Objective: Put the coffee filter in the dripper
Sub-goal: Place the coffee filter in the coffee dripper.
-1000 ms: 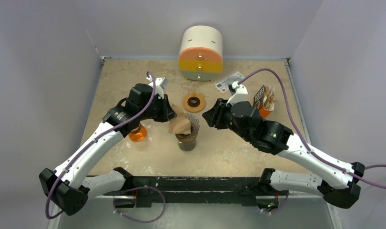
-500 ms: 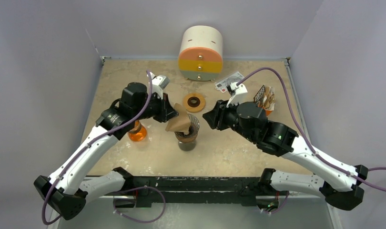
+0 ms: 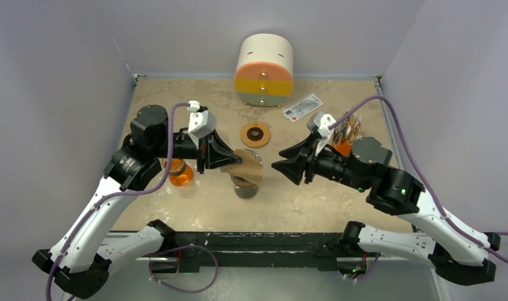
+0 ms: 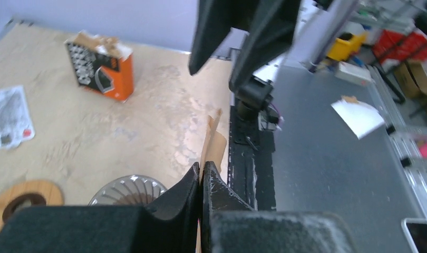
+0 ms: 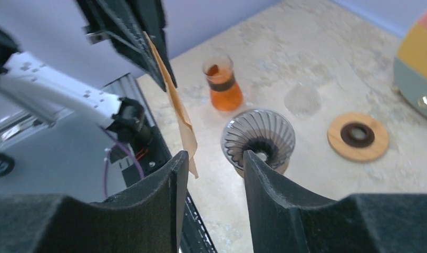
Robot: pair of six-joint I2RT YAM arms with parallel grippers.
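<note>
A folded brown paper coffee filter [image 3: 244,165] hangs just above the ribbed glass dripper [image 3: 246,187], covering part of it from above. My left gripper [image 3: 236,160] is shut on the filter's left edge. In the left wrist view the jaws [image 4: 202,169] pinch the filter [image 4: 214,143], with the dripper [image 4: 128,191] below and to the left. My right gripper [image 3: 278,160] hovers open just right of the filter. In the right wrist view the filter [image 5: 175,103] hangs ahead of the left finger, not between the jaws, and the dripper [image 5: 259,138] stands beyond.
A small carafe of orange liquid [image 3: 181,173] stands left of the dripper. Behind the dripper lies a wooden ring [image 3: 255,134]. A round drawer unit [image 3: 264,69] is at the back, with a card [image 3: 302,106] and an orange box [image 3: 349,133] to the right.
My left arm has swung up and turned, carrying the filter higher over the dripper. My right arm has lifted and turned, its jaws slightly wider.
</note>
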